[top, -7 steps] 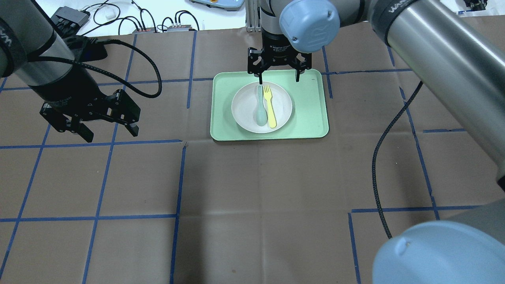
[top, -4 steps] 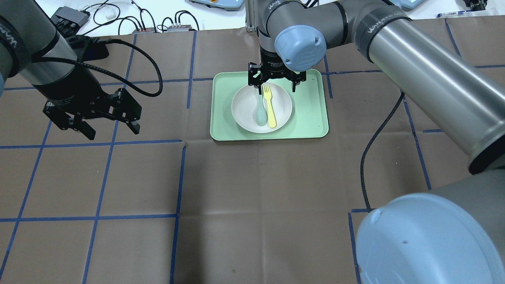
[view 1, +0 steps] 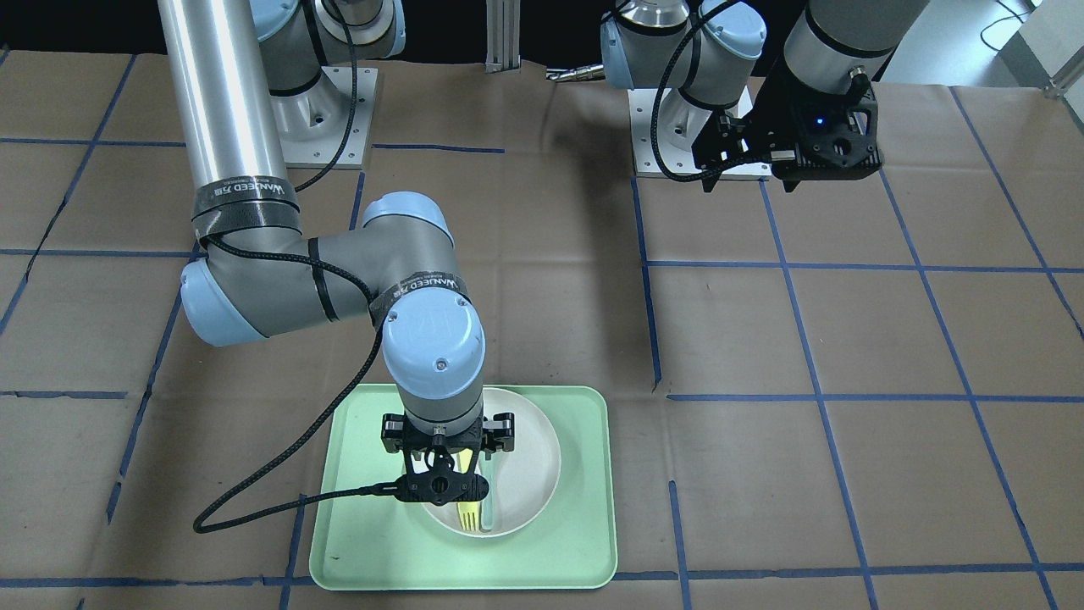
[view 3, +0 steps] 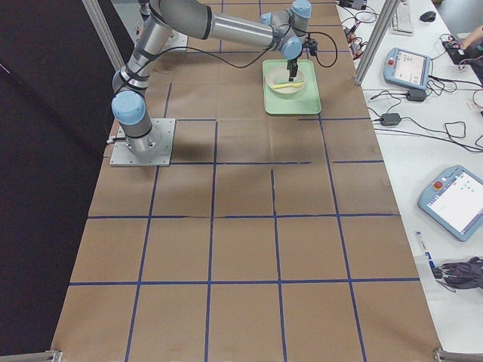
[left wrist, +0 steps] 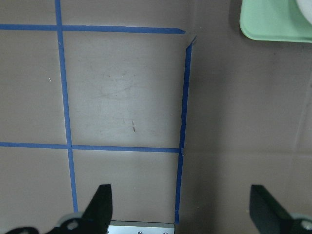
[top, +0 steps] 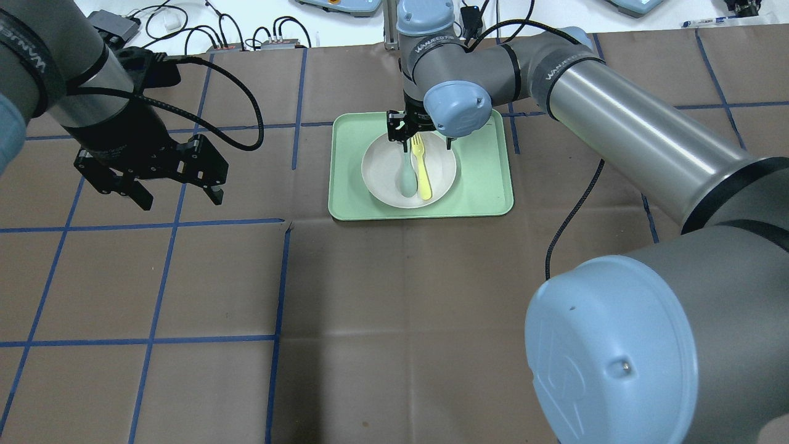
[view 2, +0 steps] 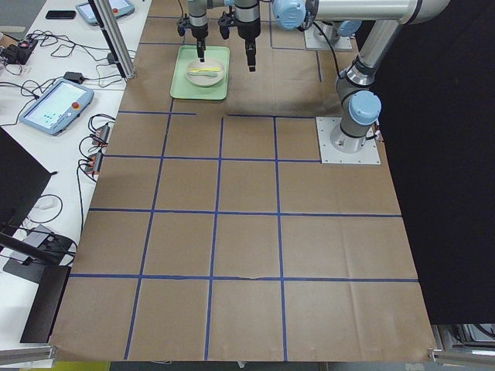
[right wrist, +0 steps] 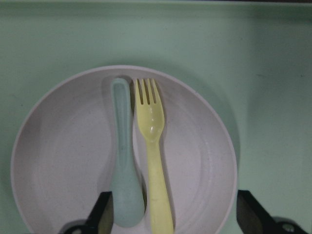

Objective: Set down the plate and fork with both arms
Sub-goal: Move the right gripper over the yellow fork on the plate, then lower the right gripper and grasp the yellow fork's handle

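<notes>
- The right gripper has dropped lower over the tray than half a second ago; plate, fork and spoon have not moved.
- The left gripper has barely shifted. It hangs spread open, well apart from the tray on the robot's left.
- The plate sits in the tray's middle, with the fork lying on it, touching nothing but the plate, just beside the spoon.
- The right gripper's jaws are spread wide and hold nothing, and the fork lies between them.
</notes>
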Controlling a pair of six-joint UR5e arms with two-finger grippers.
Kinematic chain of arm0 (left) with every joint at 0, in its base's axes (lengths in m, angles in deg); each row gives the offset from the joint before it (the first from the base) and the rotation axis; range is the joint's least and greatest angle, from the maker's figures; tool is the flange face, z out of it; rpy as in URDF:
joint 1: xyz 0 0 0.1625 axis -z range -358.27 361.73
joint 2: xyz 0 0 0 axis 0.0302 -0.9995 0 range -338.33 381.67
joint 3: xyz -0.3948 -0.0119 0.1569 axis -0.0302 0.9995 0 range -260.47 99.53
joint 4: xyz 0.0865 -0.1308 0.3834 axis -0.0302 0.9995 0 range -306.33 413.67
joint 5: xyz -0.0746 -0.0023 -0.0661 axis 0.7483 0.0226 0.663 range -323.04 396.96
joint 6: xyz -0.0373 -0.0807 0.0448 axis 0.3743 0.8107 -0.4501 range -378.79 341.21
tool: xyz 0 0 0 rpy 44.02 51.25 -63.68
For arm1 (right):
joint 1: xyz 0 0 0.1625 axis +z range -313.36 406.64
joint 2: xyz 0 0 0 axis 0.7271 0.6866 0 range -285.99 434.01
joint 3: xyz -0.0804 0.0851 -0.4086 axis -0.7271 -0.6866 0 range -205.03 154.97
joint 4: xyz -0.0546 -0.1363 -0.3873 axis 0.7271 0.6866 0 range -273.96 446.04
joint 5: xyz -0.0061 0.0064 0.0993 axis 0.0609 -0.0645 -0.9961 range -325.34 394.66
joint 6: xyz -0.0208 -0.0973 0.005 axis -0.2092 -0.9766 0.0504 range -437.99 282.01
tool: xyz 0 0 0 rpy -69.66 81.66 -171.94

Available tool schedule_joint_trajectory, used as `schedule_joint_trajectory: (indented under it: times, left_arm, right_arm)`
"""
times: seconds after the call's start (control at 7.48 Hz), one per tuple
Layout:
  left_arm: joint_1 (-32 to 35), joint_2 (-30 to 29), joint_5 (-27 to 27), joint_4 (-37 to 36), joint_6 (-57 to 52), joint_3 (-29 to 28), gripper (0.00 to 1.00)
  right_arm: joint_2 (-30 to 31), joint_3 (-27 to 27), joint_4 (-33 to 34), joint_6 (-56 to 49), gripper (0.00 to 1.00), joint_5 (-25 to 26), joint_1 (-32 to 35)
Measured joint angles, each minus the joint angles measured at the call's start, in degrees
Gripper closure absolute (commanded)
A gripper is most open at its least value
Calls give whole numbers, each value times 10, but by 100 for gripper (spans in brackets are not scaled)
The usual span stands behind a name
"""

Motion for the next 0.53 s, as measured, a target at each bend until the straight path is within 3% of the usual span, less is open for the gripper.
schedule_joint_trajectory:
  times: [0.53]
  left_arm:
    - [26, 0, -1, -8, 10, 1, 0]
  right_arm:
    - [-15, 2, 2, 0, 53, -1, 0]
